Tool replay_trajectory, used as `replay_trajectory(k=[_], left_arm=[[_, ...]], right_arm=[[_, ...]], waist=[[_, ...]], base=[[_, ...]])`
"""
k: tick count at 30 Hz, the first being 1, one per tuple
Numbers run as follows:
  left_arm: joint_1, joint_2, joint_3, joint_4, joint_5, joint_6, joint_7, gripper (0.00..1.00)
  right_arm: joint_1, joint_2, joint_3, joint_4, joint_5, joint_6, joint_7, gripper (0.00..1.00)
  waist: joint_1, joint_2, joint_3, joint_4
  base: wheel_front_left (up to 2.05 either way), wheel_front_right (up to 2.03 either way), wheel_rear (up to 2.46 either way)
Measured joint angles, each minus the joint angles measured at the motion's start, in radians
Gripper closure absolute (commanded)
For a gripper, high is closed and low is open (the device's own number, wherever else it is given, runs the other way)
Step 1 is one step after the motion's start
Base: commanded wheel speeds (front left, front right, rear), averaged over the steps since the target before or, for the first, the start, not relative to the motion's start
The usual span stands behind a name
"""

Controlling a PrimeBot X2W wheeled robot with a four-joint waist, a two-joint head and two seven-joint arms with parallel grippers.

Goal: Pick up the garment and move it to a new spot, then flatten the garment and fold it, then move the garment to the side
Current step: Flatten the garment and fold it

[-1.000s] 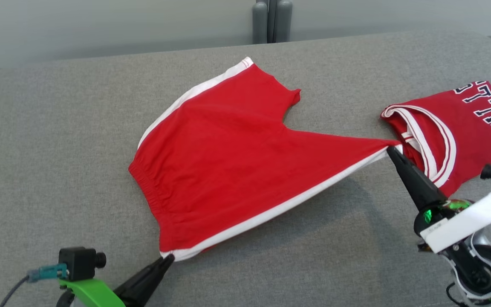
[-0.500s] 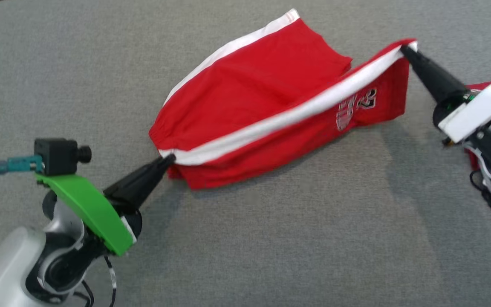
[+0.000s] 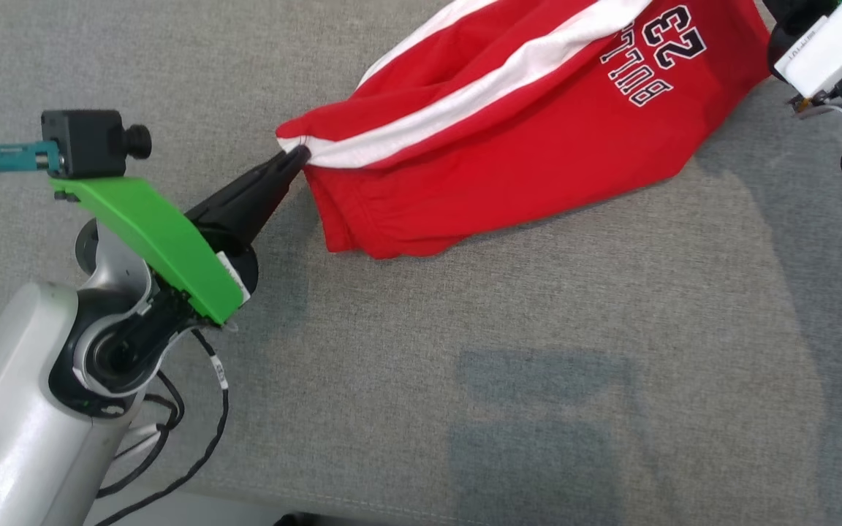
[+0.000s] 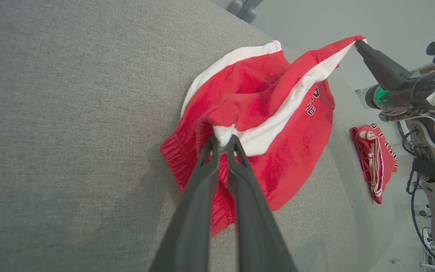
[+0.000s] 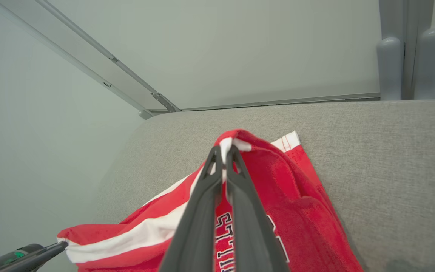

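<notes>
My left arm reaches low over the gray cushion (image 3: 465,380), with the left gripper (image 3: 300,154) clenched on the waistband corner of the red shorts (image 3: 509,168). My right arm is raised higher above the cushion, and the right gripper (image 5: 225,148) pinches the hem corner at the white stripe. The shorts hang between the two, their lower part draped on the cushion. A second ago they lay spread flat. Now the striped edge is lifted and the printed number side shows. The head camera has also tilted down.
</notes>
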Motion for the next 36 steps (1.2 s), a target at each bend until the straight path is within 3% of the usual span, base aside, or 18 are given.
replay_trajectory(k=[12, 26, 27, 28, 29, 30, 31, 36], left_arm=[[-0.106, -0.081, 0.008, 0.117, 0.006, 0.01, -0.023, 1.0], [-0.149, -0.145, -0.007, 0.188, 0.005, 0.008, -0.036, 1.0], [-0.15, -0.146, -0.007, 0.195, 0.005, 0.008, -0.038, 0.87], [-0.151, -0.15, -0.007, 0.204, 0.005, 0.008, -0.048, 0.68], [-0.151, -0.151, -0.007, 0.212, 0.008, 0.008, -0.054, 0.53], [-0.152, -0.15, -0.006, 0.214, 0.01, 0.008, -0.055, 0.2], [-0.153, -0.15, -0.003, 0.214, 0.013, 0.008, -0.062, 0.0], [-0.154, -0.148, 0.004, 0.231, 0.028, -0.002, -0.092, 0.0]], right_arm=[[-0.104, -0.011, 0.01, 0.146, -0.073, 0.004, -0.012, 1.0], [-0.203, -0.005, 0.034, 0.269, -0.127, 0.021, -0.054, 1.0], [-0.207, -0.005, 0.042, 0.279, -0.132, 0.026, -0.054, 1.0], [-0.209, -0.004, 0.047, 0.289, -0.139, 0.03, -0.055, 1.0], [-0.21, -0.002, 0.05, 0.297, -0.142, 0.032, -0.055, 0.83], [-0.21, 0.0, 0.052, 0.302, -0.143, 0.032, -0.055, 0.56], [-0.213, 0.004, 0.054, 0.306, -0.143, 0.035, -0.055, 0.0], [-0.22, 0.024, 0.087, 0.329, -0.148, 0.063, -0.062, 0.0]], waist=[[0.0001, 0.0, 0.142, 0.056], [-0.0001, 0.0, 0.149, 0.115], [-0.0001, 0.0, 0.148, 0.117], [-0.0001, 0.0, 0.146, 0.118], [-0.0001, 0.0, 0.144, 0.12], [-0.0001, 0.0, 0.142, 0.121], [-0.0002, 0.0, 0.14, 0.122], [-0.0002, 0.0, 0.13, 0.116]], base=[[0.0, 0.0, 0.0], [0.0, 0.0, 0.0], [0.0, 0.0, 0.0], [0.0, 0.0, 0.0], [0.0, 0.0, 0.0], [0.0, 0.0, 0.0], [0.0, 0.0, 0.0], [0.0, 0.0, 0.0]])
